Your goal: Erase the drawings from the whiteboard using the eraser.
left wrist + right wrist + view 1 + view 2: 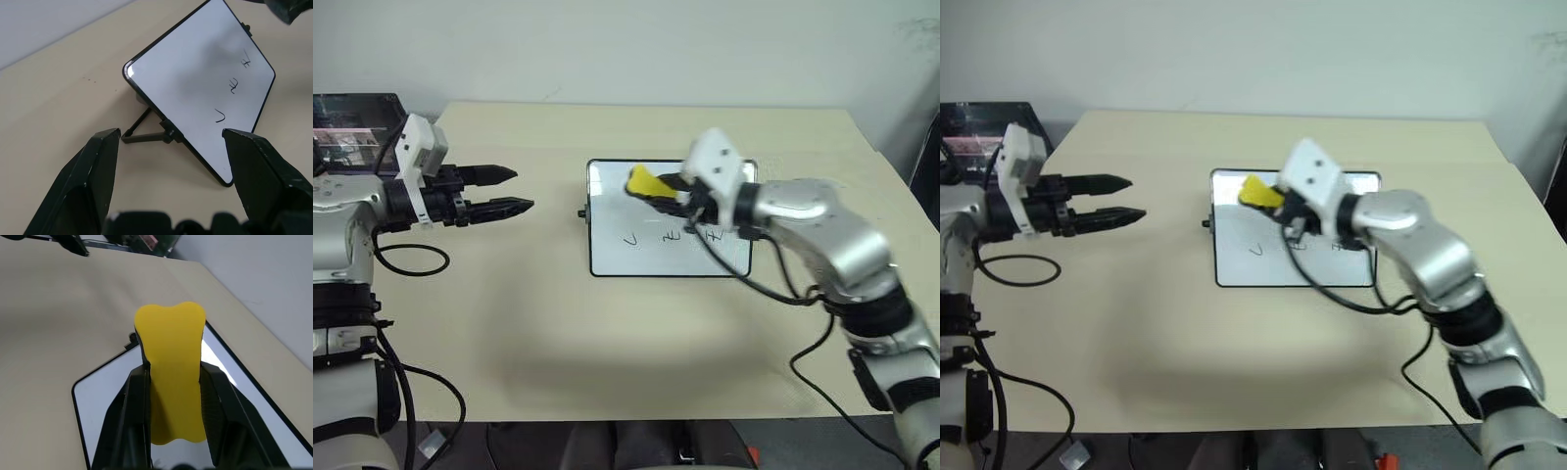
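The whiteboard point(612, 211) lies mid-table, a glossy white sheet in a thin dark frame. Three small black drawings point(672, 236) run in a row along its near part and also show in the left wrist view as drawings point(234, 85). My right gripper point(658, 191) hovers over the board's far half, above the drawings, and is shut on the yellow eraser point(644, 182). In the right wrist view the eraser point(171, 362) sits clamped between the two black fingers. My left gripper point(522, 189) hangs open and empty to the left of the board, pointing toward it.
A laptop point(352, 122) stands at the table's far left corner. A black cable point(773, 289) trails from my right arm across the board's near right corner. A small dark stand point(146, 134) juts from the board's left side. Bare beige tabletop surrounds the board.
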Robot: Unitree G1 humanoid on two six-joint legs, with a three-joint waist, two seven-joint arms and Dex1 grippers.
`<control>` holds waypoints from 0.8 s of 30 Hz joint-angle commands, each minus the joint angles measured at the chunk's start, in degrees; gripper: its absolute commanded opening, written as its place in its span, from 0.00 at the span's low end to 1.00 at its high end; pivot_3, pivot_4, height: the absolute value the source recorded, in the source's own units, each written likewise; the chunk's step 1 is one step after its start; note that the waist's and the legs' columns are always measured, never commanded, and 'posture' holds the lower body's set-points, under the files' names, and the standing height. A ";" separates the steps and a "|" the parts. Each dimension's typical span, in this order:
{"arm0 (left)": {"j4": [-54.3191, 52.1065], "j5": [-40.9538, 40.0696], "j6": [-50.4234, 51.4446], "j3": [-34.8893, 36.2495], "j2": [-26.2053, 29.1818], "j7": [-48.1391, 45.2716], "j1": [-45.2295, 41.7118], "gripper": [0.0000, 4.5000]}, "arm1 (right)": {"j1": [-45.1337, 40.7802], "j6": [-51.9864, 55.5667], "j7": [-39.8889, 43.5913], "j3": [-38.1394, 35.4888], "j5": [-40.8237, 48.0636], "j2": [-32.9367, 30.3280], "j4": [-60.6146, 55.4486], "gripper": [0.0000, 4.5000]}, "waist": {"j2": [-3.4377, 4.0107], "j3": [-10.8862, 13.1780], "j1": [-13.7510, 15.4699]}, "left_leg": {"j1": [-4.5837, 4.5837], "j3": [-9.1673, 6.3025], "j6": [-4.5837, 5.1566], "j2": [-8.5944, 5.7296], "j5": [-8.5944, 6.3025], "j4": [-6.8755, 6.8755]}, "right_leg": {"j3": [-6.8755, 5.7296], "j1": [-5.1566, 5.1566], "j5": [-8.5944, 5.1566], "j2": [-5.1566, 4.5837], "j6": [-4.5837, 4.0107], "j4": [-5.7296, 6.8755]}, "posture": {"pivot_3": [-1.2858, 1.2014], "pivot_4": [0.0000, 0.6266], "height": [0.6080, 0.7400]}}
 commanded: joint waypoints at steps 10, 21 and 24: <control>-4.51 -1.45 1.19 2.46 1.04 1.42 1.53 0.81 | -5.94 -8.22 4.16 11.36 -17.30 6.99 14.80 0.22 | -0.03 -0.02 0.08 | -0.01 -0.08 0.00 0.04 0.00 -0.01 | -0.04 -0.02 0.02 -0.03 -0.04 0.02 | 0.52 0.24 1.00; -5.81 -2.03 1.81 3.10 1.62 2.09 2.47 0.81 | -6.79 -9.17 7.25 13.72 -26.67 9.28 22.80 0.22 | -0.03 -0.02 0.03 | -0.01 -0.07 0.00 0.03 0.00 -0.01 | -0.03 -0.04 0.02 -0.04 -0.05 0.04 | 0.52 0.24 1.00; -6.01 -2.08 1.90 3.11 1.76 2.29 2.53 0.81 | -7.16 -9.02 7.77 14.48 -29.39 9.24 23.60 0.22 | -0.03 -0.02 0.02 | 0.00 -0.10 0.00 0.04 0.00 0.00 | -0.05 -0.04 0.03 -0.04 -0.05 0.06 | 0.52 0.24 1.00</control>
